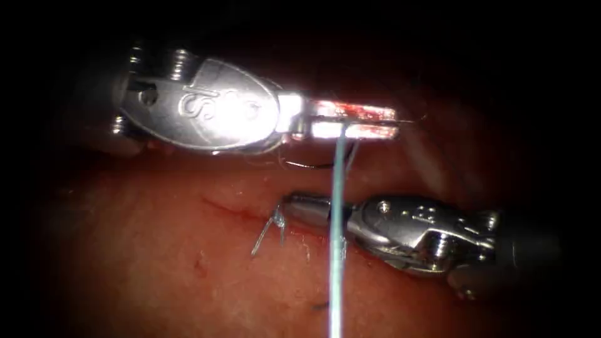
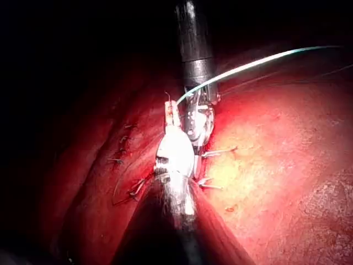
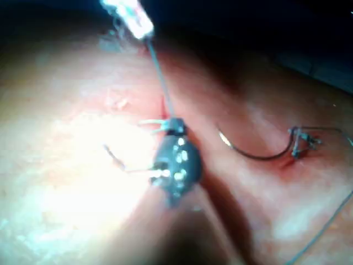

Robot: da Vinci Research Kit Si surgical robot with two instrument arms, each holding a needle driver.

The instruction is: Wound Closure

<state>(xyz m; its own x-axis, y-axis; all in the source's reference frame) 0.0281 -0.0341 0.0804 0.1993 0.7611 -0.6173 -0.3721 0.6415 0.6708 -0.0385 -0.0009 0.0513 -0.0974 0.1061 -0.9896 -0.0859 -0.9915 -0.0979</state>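
The left tool (image 1: pixel 375 121) reaches across the upper middle of the endoscope frame, its broad metal wrist at upper left and its two slim jaws pointing right, lying level and close together, closed on the thread (image 1: pixel 337 206) that hangs straight down from them. The right tool (image 1: pixel 294 206) enters from the lower right, its shaft and jointed wrist angled toward the centre, its short tip pointing left at mid-frame below the left tool's jaws. Seen from the left wrist, the left tool (image 2: pixel 171 113) extends away from the camera with the right tool (image 2: pixel 197 141) just beside it.
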